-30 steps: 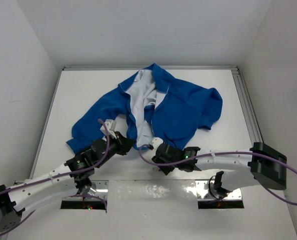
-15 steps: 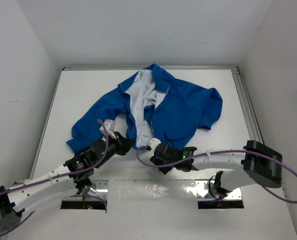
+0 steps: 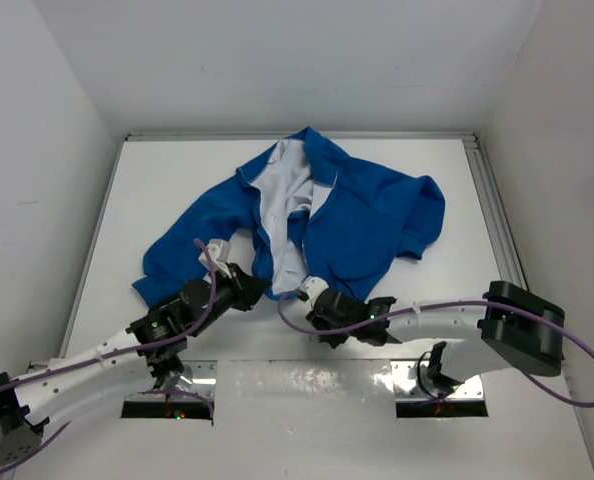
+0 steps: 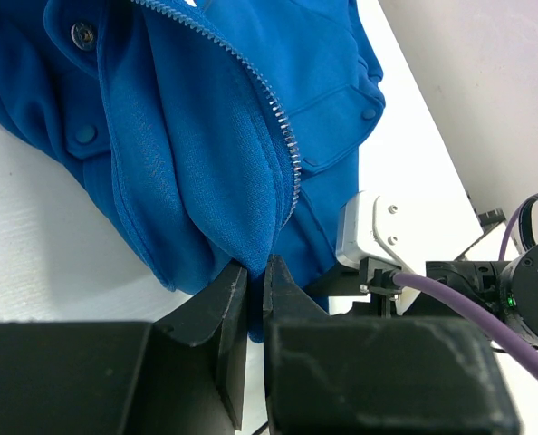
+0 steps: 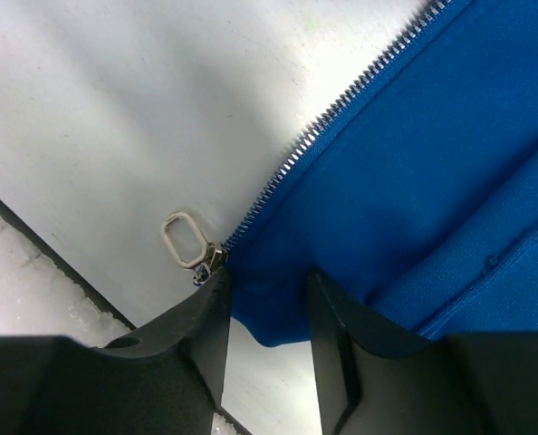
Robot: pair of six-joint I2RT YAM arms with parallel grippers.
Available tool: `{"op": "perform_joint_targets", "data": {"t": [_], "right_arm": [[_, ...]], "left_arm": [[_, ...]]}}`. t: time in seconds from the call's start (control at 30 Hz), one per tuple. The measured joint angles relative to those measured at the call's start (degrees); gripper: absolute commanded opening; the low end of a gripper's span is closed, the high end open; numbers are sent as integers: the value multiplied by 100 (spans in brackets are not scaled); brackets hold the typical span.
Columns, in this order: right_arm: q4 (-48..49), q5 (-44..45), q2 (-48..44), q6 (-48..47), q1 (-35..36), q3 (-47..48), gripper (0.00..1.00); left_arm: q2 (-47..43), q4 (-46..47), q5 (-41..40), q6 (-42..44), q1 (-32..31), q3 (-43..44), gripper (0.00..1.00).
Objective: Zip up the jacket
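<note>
The bright blue jacket (image 3: pixel 362 215) lies open and rumpled on the white table (image 3: pixel 167 175), its white lining (image 3: pixel 277 190) showing. My left gripper (image 3: pixel 261 290) is shut on the bottom corner of one front panel (image 4: pixel 187 136), just below its pale zipper teeth (image 4: pixel 273 113); in the left wrist view the jaws (image 4: pixel 255 272) pinch the hem. My right gripper (image 3: pixel 301 293) is open, its jaws (image 5: pixel 269 294) on either side of the other panel's bottom corner (image 5: pixel 414 163). The zipper slider with its ring pull (image 5: pixel 186 243) lies right beside one fingertip (image 5: pixel 210 294).
The right arm's white wrist housing (image 4: pixel 373 231) and purple cable (image 4: pixel 468 304) sit close to my left gripper. White walls enclose the table, with a metal rail (image 3: pixel 492 200) along its right edge. Two metal base plates (image 3: pixel 307 385) lie at the near edge.
My right arm has shifted slightly at the jacket's bottom edge, its elbow swinging a little left. The left gripper holds the same hem corner, almost still.
</note>
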Motion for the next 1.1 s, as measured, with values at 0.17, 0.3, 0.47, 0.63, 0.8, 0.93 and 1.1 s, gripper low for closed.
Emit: {"op": "perform_joint_targets", "data": {"t": [0.17,0.3,0.47,0.63,0.8,0.93,1.1], "right_arm": [[264,-122,-105,173,-2,-186,22],[431,-153,-192,308,-2,-308,4],[522,-173,-258,446,-13,-380,0],[638,-136,-459,505,-33,-540,0],[962,219,-1176,505,-31,-870,0],[1786,669,-1731,455,-33,-1058,0],[3069,1252,-2050,157,-33,-1274,0]], "left_arm": [[0,0,0,0,0,0,0],[-22,-2,2,0,0,0,0],[-31,-2,2,0,0,-2,0],[-17,0,20,2,0,0,0],[107,129,94,2,0,0,0],[337,328,184,4,0,4,0],[741,573,273,70,0,223,0]]}}
